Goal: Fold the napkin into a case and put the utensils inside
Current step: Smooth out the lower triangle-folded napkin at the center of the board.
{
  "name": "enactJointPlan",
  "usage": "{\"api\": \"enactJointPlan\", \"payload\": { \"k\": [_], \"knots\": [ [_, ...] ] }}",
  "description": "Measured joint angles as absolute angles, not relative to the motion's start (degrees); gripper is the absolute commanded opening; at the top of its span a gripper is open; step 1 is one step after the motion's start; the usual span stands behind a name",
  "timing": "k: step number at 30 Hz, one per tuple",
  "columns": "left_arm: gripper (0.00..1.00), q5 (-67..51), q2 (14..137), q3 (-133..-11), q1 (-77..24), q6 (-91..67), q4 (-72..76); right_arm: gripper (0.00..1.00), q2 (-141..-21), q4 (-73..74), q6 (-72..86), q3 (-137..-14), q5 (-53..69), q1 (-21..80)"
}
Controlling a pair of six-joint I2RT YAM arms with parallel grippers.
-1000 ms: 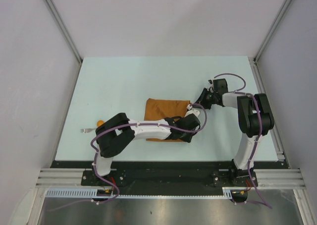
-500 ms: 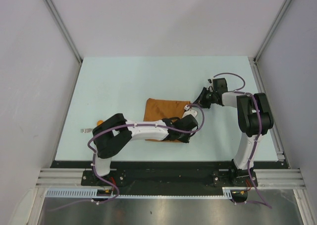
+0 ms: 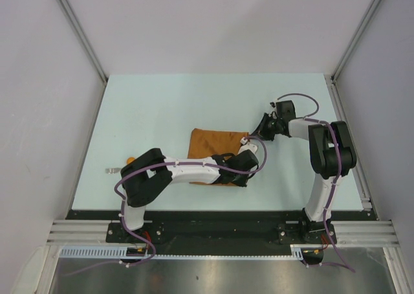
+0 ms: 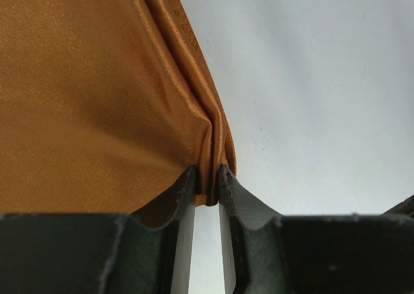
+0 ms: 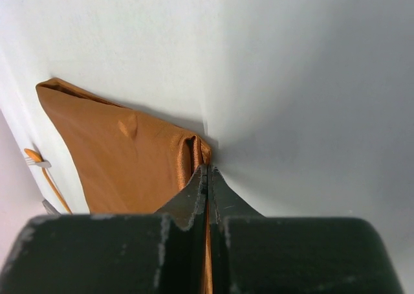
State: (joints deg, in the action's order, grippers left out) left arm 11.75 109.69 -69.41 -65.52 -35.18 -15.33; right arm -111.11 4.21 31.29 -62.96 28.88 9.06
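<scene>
The napkin [image 3: 217,140] sits folded into a rectangle around the middle of the worktop [image 3: 162,106]. The left tool [image 4: 207,189] is clamped on a bunched fold at its near right corner. The right tool [image 5: 207,177] is pinched tight on the far right corner, with a sliver of cloth showing between its fingers. The cloth looks thin, light and floppy with a satiny sheen, so I'd guess it sags and slips. Best to grab right at the corners, through all the layers. The utensils [image 3: 131,158] lie well apart, off to the left.
</scene>
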Motion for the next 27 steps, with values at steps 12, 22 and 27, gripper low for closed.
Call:
{"api": "enactJointPlan", "payload": {
  "k": [12,22,27],
  "knots": [
    [0.21,11.66,109.69,-69.41,-65.52,-35.16,-15.35,0.0,-110.78,6.98,29.3,-64.58,25.69,9.96],
    [0.17,11.66,109.69,-69.43,-65.52,-35.09,-15.4,0.0,-110.78,6.9,28.84,-65.19,25.36,10.83],
    [0.14,11.66,109.69,-69.43,-65.52,-35.07,-15.53,0.0,-111.98,6.68,28.88,-65.19,25.41,10.81]
  ]
}}
